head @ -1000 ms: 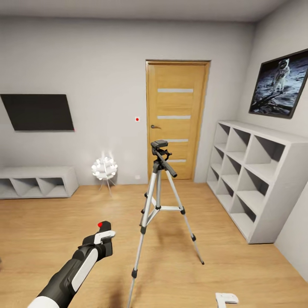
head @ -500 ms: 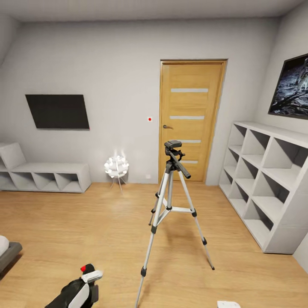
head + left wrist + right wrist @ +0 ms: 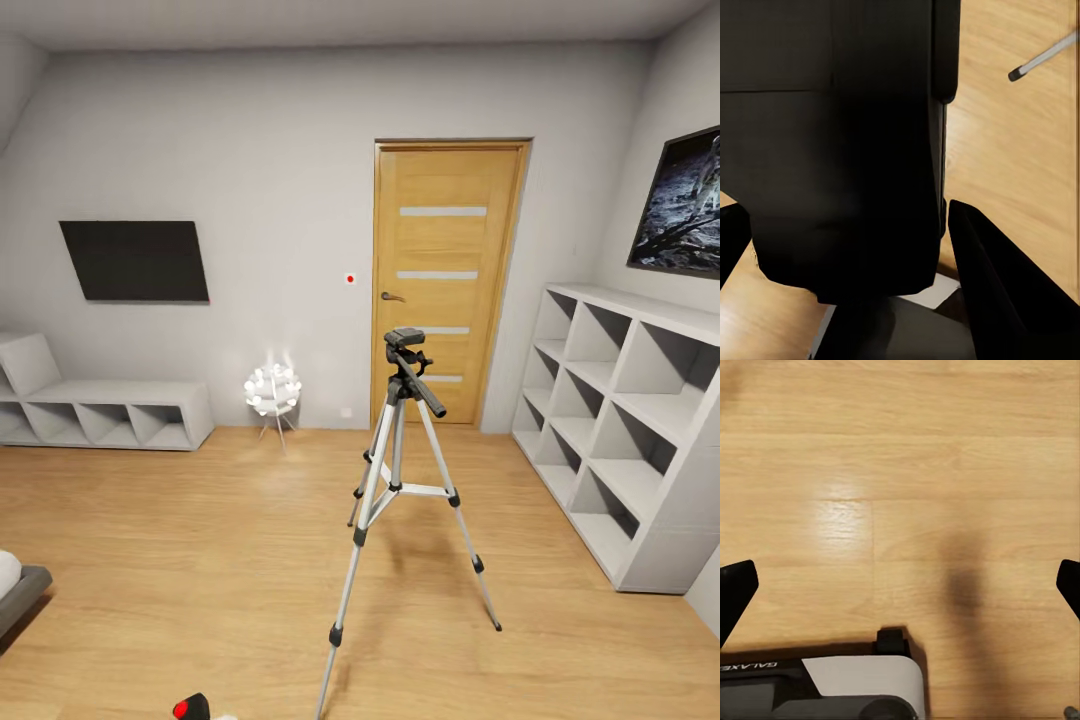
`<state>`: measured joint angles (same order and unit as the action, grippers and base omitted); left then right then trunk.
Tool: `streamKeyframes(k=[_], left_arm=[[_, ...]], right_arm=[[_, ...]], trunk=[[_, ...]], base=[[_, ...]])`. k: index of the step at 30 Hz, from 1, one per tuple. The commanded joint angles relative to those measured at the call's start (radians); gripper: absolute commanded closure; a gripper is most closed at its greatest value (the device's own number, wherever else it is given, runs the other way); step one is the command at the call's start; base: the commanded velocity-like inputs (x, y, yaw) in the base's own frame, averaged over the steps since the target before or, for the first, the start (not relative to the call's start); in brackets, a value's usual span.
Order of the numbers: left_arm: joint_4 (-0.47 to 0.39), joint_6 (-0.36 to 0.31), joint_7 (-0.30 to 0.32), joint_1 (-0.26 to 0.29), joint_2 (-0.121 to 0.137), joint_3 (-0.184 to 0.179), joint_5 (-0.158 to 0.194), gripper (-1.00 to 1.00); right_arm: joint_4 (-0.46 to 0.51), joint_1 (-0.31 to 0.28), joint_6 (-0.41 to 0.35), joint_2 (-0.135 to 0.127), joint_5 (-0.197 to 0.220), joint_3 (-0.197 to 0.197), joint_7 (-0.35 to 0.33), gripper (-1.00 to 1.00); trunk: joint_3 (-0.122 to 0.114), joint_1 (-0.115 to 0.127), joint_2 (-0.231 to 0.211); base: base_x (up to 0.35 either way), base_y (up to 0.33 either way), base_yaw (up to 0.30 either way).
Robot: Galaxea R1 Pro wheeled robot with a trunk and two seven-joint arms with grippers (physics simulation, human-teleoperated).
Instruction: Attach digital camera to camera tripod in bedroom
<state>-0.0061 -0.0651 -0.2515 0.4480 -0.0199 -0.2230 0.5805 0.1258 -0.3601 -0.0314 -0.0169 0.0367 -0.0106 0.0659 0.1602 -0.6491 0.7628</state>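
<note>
The camera tripod (image 3: 400,440) stands in the middle of the bedroom's wood floor on three silver legs, its black head (image 3: 405,340) bare and its pan handle pointing right and down. At the head view's bottom edge the digital camera (image 3: 192,708) peeks up, showing its red button. In the left wrist view the digital camera's black body (image 3: 847,142) sits between the dark fingers (image 3: 1005,285) of my left gripper (image 3: 844,217), which is shut on it; one tripod leg's foot (image 3: 1042,56) shows beyond. My right gripper (image 3: 900,585) hangs open over bare floor.
A wooden door (image 3: 445,280) is behind the tripod. A white cube shelf (image 3: 630,420) lines the right wall under a poster (image 3: 685,200). A globe lamp (image 3: 272,392), a low white bench shelf (image 3: 110,412) and a wall TV (image 3: 135,260) are at the left. My base (image 3: 825,690) shows below the right gripper.
The head view shifted a second ago, then held still. My left arm has dropped with the camera, from mid-left down to the bottom edge. The tripod has not moved.
</note>
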Motion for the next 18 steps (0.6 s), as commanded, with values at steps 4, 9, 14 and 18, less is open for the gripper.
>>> streamKeyframes(k=[4,9,14,18], left_arm=[[0.004,0.004,-0.001,0.0,-0.007,-0.01,0.004,1.0],[0.006,0.007,0.0,0.0,-0.008,-0.01,0.004,1.0],[0.006,0.01,0.001,0.0,-0.009,-0.01,0.004,1.0],[0.005,0.01,0.0,0.0,-0.01,-0.011,0.003,1.0]], right_arm=[[-0.012,0.0,-0.001,0.0,-0.013,-0.002,0.002,-1.0],[-0.016,0.0,0.008,0.0,-0.031,-0.001,0.002,-1.0],[-0.017,0.0,0.02,0.004,-0.034,0.0,0.012,-1.0],[-0.028,0.0,0.031,0.005,-0.034,0.0,0.017,-1.0]], trunk=[[0.001,0.0,0.001],[0.001,0.0,0.001],[0.001,0.0,0.001],[0.001,0.0,0.001]], base=[[0.0,0.0,0.0],[0.0,0.0,0.0],[0.0,0.0,0.0],[0.0,0.0,0.0]])
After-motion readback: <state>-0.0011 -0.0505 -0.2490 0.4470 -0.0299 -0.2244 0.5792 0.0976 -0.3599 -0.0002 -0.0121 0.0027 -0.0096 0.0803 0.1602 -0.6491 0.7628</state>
